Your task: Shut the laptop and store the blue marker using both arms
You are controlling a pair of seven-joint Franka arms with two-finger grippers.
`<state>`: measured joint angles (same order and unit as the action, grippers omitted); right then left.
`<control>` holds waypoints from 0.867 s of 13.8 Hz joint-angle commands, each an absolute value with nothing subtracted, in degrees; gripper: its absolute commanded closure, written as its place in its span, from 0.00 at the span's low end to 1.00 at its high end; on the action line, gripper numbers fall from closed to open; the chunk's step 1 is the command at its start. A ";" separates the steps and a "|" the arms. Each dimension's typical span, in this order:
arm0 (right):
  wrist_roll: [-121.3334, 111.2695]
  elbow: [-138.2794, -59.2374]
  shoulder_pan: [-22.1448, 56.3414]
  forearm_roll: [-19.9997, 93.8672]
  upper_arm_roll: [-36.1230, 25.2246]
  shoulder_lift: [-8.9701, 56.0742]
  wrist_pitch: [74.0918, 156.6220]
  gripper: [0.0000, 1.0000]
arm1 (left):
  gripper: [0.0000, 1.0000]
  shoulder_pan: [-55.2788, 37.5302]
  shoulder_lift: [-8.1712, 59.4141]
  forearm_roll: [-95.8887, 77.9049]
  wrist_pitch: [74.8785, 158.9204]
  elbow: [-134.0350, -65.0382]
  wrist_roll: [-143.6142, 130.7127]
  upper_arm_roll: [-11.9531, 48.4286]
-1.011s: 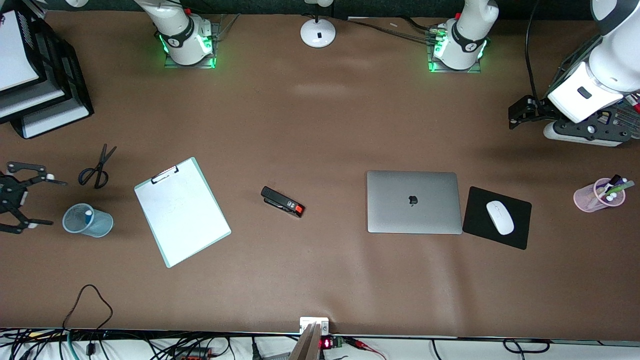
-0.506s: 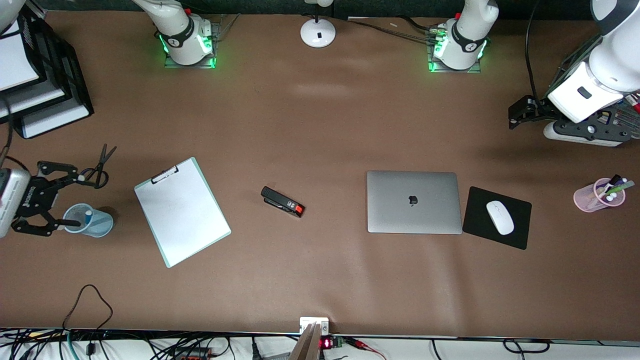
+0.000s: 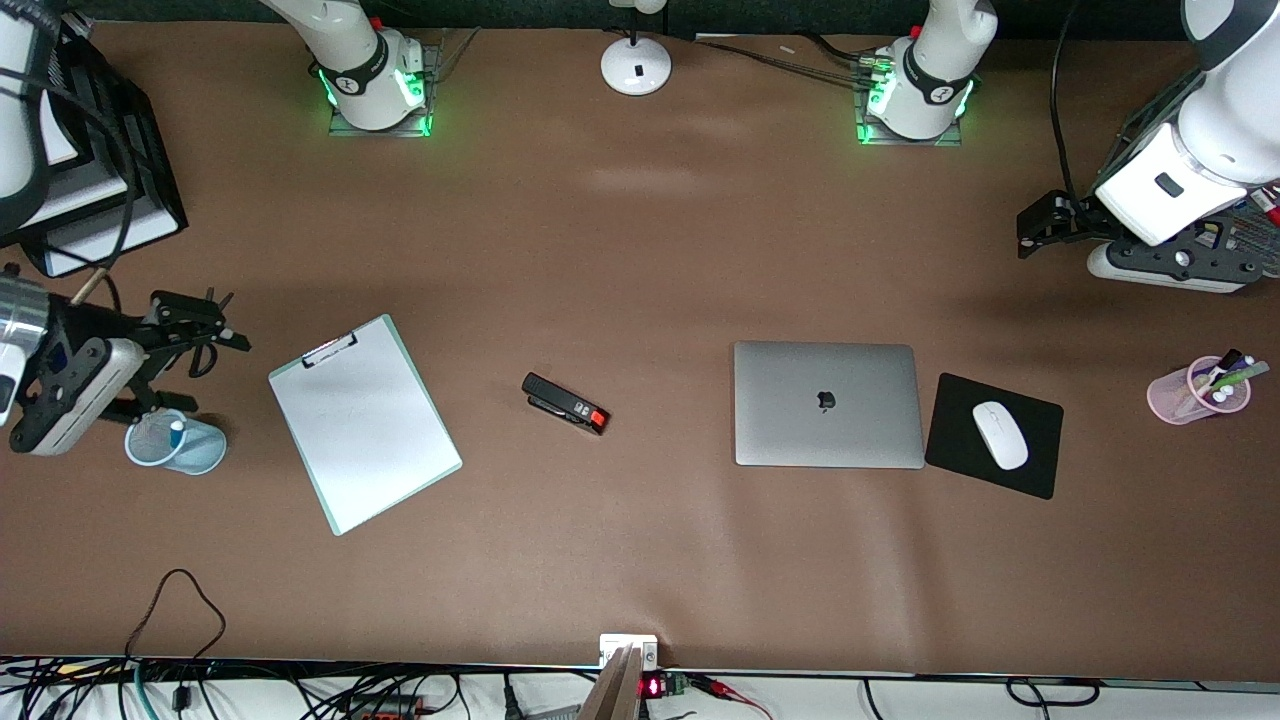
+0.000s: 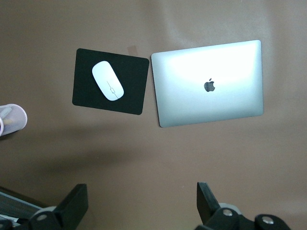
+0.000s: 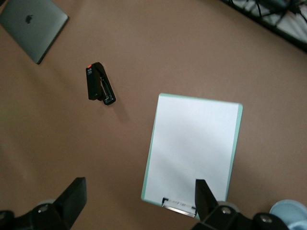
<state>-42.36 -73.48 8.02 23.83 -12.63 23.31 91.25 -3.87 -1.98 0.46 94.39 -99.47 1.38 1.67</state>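
The laptop lies closed on the table, lid up with its dark logo showing. It also shows in the left wrist view and the right wrist view. A light-blue marker with a whitish end stands in a blue mesh cup at the right arm's end of the table. My right gripper is open and empty above the cup and the scissors, its fingers spread over bare table by the clipboard. My left gripper is open, empty and waits high at the left arm's end; its fingers frame bare table.
A white clipboard lies beside the cup. A black stapler lies between it and the laptop. A black mouse pad with a white mouse adjoins the laptop. A pink pen cup, black paper trays and a lamp base stand near the edges.
My right gripper has swung in from the table's end toward the clipboard and now hangs over the cup and scissors. The left arm has not moved.
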 commanded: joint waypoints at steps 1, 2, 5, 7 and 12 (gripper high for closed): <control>-31.94 -84.36 10.36 18.57 -12.48 15.74 94.48 0.00 | 0.00 -3.96 -2.46 -0.26 93.34 -98.88 2.29 1.49; -28.08 -85.07 11.07 16.20 -12.48 14.69 93.70 0.00 | 0.00 -3.96 -2.46 -0.26 93.34 -98.88 2.29 1.49; -17.88 -87.19 14.32 7.58 -12.48 12.22 89.23 0.00 | 0.00 -3.96 -2.46 -0.26 93.34 -98.88 2.37 1.49; -10.31 -86.40 14.94 5.90 -12.39 11.87 85.71 0.00 | 0.00 -3.96 -2.46 -0.26 93.34 -98.88 2.37 1.49; -7.29 -82.97 12.15 0.27 -12.22 10.90 83.67 0.00 | 0.00 -3.96 -2.46 -0.35 93.34 -98.88 2.37 1.49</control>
<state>-7.91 -83.76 14.64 1.73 -12.63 12.10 84.40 -3.87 -1.98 0.46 94.37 -99.46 1.38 1.67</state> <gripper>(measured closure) 0.000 0.000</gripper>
